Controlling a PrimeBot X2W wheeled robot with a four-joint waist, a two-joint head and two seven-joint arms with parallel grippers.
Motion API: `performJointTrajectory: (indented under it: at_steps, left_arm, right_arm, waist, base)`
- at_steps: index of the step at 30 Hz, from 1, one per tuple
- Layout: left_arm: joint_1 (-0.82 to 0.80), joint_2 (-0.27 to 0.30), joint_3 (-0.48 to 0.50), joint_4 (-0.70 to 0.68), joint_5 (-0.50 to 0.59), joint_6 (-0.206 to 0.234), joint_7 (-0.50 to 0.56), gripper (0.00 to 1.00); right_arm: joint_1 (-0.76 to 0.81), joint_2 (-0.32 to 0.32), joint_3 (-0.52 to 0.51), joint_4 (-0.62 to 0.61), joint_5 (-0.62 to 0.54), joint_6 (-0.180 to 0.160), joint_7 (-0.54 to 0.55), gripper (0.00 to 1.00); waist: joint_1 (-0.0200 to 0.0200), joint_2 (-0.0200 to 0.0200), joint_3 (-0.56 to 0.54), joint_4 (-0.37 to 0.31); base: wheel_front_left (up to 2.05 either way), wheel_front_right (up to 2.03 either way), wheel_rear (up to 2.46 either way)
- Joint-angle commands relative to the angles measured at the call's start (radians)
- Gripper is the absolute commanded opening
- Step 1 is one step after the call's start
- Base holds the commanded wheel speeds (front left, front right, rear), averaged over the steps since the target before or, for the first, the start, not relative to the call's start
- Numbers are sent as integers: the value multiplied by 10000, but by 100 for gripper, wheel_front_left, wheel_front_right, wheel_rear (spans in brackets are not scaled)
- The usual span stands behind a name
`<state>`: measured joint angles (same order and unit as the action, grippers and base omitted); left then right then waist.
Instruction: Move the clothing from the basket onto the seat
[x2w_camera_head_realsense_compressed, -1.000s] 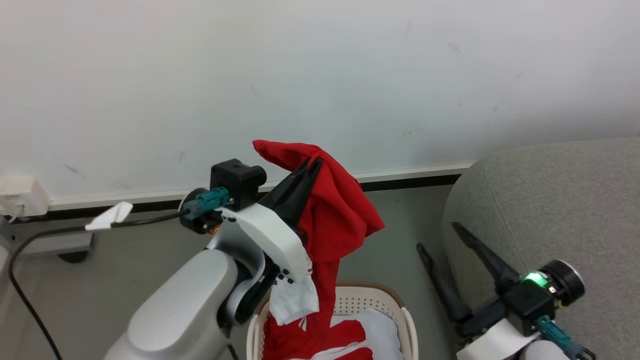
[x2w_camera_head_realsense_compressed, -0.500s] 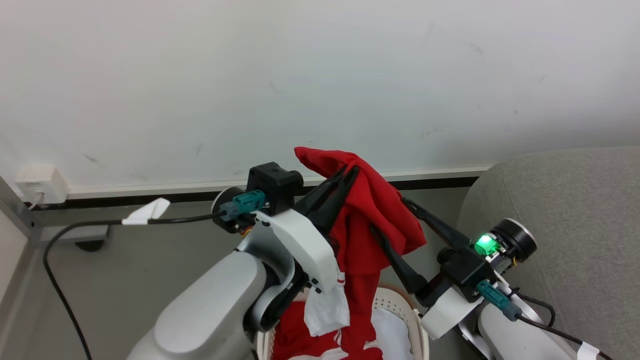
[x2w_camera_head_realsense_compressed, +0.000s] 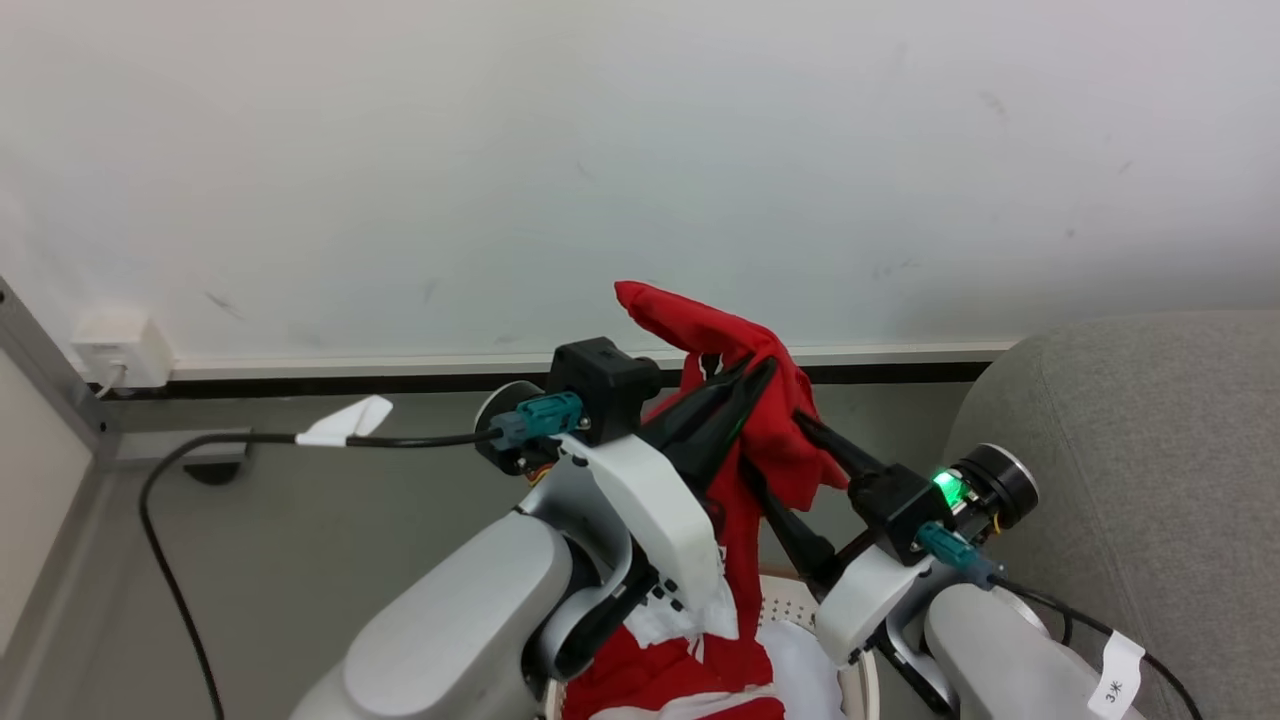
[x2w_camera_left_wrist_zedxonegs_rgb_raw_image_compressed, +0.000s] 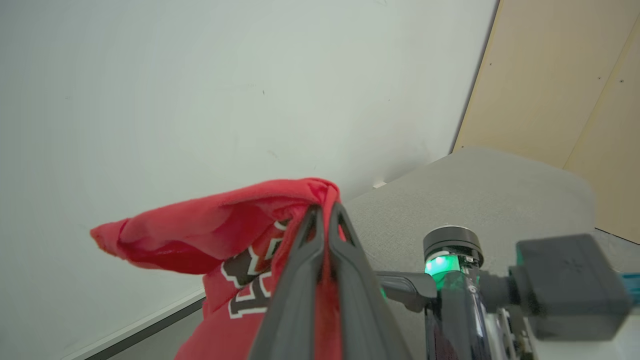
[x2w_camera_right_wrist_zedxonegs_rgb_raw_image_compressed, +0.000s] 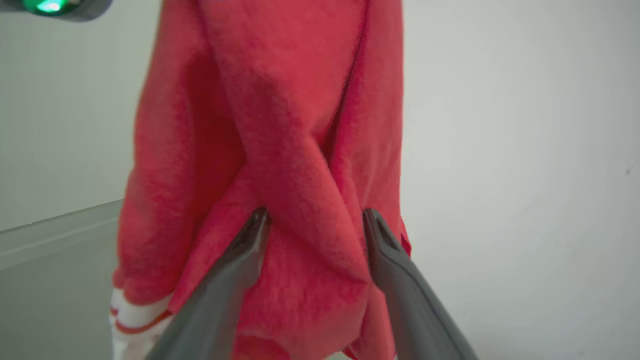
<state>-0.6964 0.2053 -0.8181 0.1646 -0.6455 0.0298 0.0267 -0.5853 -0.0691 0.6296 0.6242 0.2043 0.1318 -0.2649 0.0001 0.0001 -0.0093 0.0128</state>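
My left gripper (x2w_camera_head_realsense_compressed: 765, 365) is shut on a red piece of the clothing (x2w_camera_head_realsense_compressed: 770, 440), held high above the basket (x2w_camera_head_realsense_compressed: 785, 605) with its lower end hanging down into it. In the left wrist view the closed left gripper (x2w_camera_left_wrist_zedxonegs_rgb_raw_image_compressed: 322, 210) pinches a fold of the red clothing (x2w_camera_left_wrist_zedxonegs_rgb_raw_image_compressed: 215, 235). My right gripper (x2w_camera_head_realsense_compressed: 775, 445) is open, one finger on each side of the hanging cloth. In the right wrist view the right gripper (x2w_camera_right_wrist_zedxonegs_rgb_raw_image_compressed: 315, 217) straddles a fold of the clothing (x2w_camera_right_wrist_zedxonegs_rgb_raw_image_compressed: 280, 125). More red and white clothing (x2w_camera_head_realsense_compressed: 650, 680) lies in the basket. The grey seat (x2w_camera_head_realsense_compressed: 1150, 450) stands at the right.
A pale wall with a dark baseboard (x2w_camera_head_realsense_compressed: 400, 385) stands close behind. A black cable with a white tag (x2w_camera_head_realsense_compressed: 345, 425) runs left from my left wrist toward a wall socket box (x2w_camera_head_realsense_compressed: 110, 345). A pale pad (x2w_camera_head_realsense_compressed: 800, 660) lies in the basket. Beige panels (x2w_camera_left_wrist_zedxonegs_rgb_raw_image_compressed: 565, 85) rise behind the seat.
My right gripper has moved across from beside the seat to the lifted garment and now straddles it. The left gripper keeps its hold. The head camera has shifted.
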Motion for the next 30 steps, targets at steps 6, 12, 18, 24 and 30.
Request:
performJointTrajectory:
  at_steps: [6,12,18,24,30]
  left_arm:
    - [99,101,28,225,-35,55,-144,0]
    - [221,240,-33,613,118,197,-151,100]
    - [390,413,-175,863,179,171,-176,100]
    - [474,474,-213,966,130,201,-218,100]
    - [519,487,-259,1040,71,215,-214,100]
  right_arm:
    - [-309,58,67,212,905,-21,9,0]
    - [-198,-28,-472,69,955,-21,7,0]
    - [45,-240,-889,-70,869,-21,7,0]
    - [164,-278,-1139,-141,801,-21,7,0]
    - [186,-243,-1218,-148,759,-21,7,0]
  waist:
    - [-1,-1,-23,130]
    - [-1,-1,-30,167]
    - [-1,-1,-40,250]
    - [-1,-1,-72,288]
    - [-1,-1,-110,286]
  base:
    - [0,0,0]
    - [0,0,0]
    - [0,0,0]
    - [0,0,0]
    - [0,0,0]
